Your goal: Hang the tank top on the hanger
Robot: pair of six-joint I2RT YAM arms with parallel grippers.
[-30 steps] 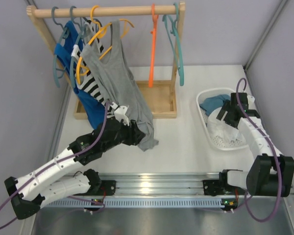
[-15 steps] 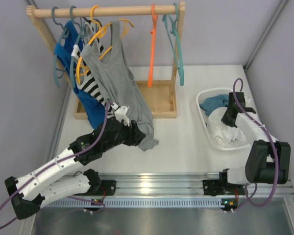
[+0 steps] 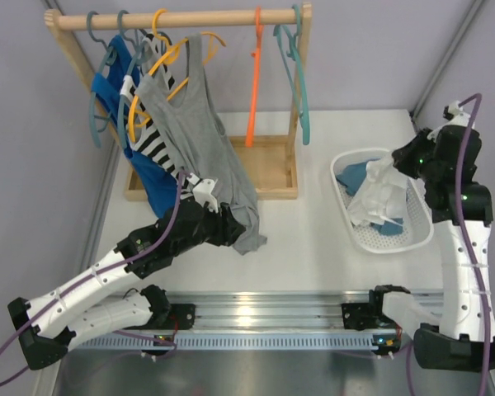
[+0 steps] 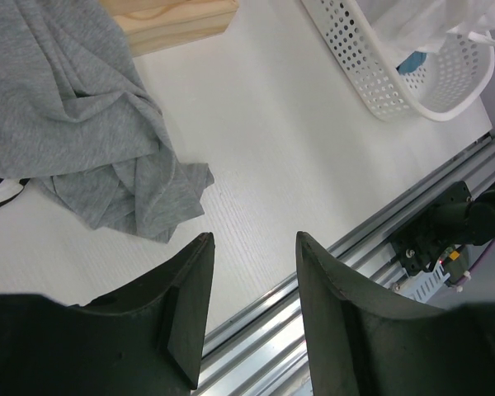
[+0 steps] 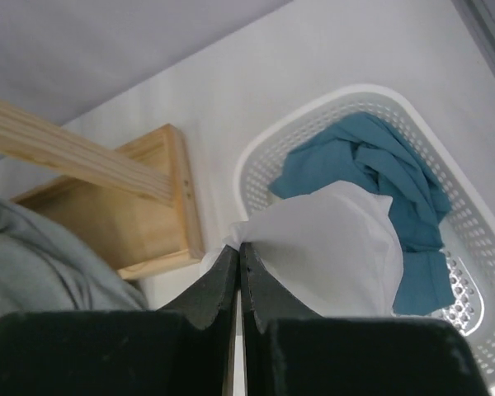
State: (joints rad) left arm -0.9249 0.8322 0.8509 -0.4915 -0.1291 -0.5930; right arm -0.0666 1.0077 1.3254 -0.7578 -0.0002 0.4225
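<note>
My right gripper (image 5: 239,247) is pinched tight on a fold of the tank top (image 3: 378,196). The white cloth hangs from my fingertips in a loose bunch, and its lower part drapes into the basket (image 3: 339,195) over a teal garment (image 5: 359,165). I cannot tell from here where the straps or the neck opening lie, because the cloth is gathered into a lump. The hanger (image 3: 252,82) is to my left and farther from my bases. Its hook is over the wooden rail (image 3: 181,18), and its body drops straight down, edge-on to the top camera, so its long axis runs vertically toward the rack's base. From the right gripper the way to it runs leftward and away across open table, with teal hangers just beside it on the near side. My left gripper (image 4: 253,247) has its jaws partly open and holds nothing. It sits well above the table by the hem of the grey top (image 3: 194,132), nearly below the hanger in the top view. I judge the left gripper to be nearer the hanger. The left one is free and on the rack's side, so it seems better placed to steady or take the hanger. The right one would then bring the top across and spread it out, since the bunched cloth may not open cleanly.
</note>
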